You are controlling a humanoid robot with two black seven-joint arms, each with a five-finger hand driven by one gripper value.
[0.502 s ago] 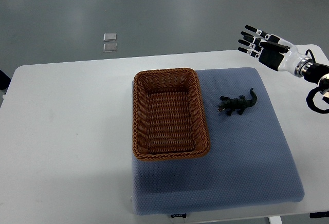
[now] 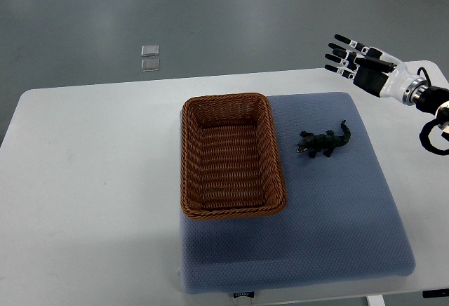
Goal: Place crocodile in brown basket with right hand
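The scene is lit brightly and evenly by diffuse light from above. Only soft shadows are cast: a dim band on the blue mat (image 2: 316,236) along the near edge of the brown basket (image 2: 233,211), and a faint one under the crocodile (image 2: 323,142). The white worktop (image 2: 91,180) is rendered pale. Everything is shown in sharp focus.

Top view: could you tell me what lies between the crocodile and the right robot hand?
Nothing: in the top view only bare blue mat and white table separate the crocodile from the open right robot hand.
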